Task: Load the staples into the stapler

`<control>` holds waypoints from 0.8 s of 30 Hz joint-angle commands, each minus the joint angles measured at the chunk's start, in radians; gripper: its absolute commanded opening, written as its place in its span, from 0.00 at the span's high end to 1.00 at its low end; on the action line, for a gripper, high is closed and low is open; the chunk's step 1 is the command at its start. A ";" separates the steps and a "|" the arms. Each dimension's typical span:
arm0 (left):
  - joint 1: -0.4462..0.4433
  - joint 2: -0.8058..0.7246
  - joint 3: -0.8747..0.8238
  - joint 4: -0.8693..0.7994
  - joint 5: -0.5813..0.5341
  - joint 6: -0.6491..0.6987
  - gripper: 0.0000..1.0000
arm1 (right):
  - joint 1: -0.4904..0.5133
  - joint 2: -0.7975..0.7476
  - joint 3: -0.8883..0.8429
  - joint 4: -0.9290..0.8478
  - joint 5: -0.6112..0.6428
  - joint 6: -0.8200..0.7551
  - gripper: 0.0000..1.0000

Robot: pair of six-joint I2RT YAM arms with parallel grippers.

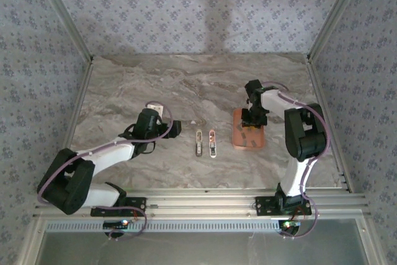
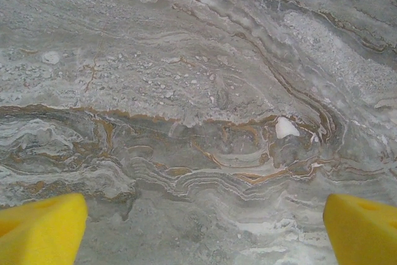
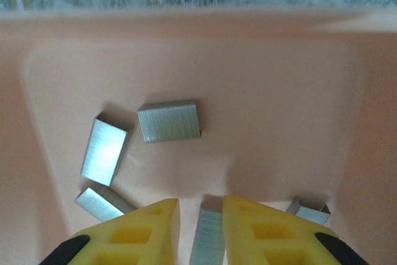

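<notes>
The salmon-orange tray [image 3: 279, 91] holds several grey staples: one block [image 3: 169, 121] in the middle, two [image 3: 103, 151] at the left and one [image 3: 308, 210] at the right. My right gripper [image 3: 201, 215] is down in the tray with its jaws narrowly apart around another strip [image 3: 208, 240]. The right finger touches that strip, while a slit of tray shows at the left finger. The top view has this gripper [image 1: 251, 122] over the tray [image 1: 249, 139]. The stapler [image 1: 213, 144] lies opened at mid-table. My left gripper [image 1: 172, 128] hangs open to its left, above bare marble [image 2: 205, 153].
Metal frame posts and patterned walls bound the marble table [image 1: 186, 79]. The tray's raised far rim [image 3: 186, 20] stands just ahead of my right gripper. A rail [image 1: 205, 200] runs along the near edge by the arm bases.
</notes>
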 commanded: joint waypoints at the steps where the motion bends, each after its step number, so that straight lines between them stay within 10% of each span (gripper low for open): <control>1: 0.005 0.005 0.022 0.026 0.012 -0.012 0.03 | 0.003 0.020 0.014 -0.029 0.029 -0.006 0.72; 24: 0.005 0.001 0.020 0.014 0.014 0.001 0.03 | 0.027 -0.026 0.031 -0.068 0.026 0.034 0.61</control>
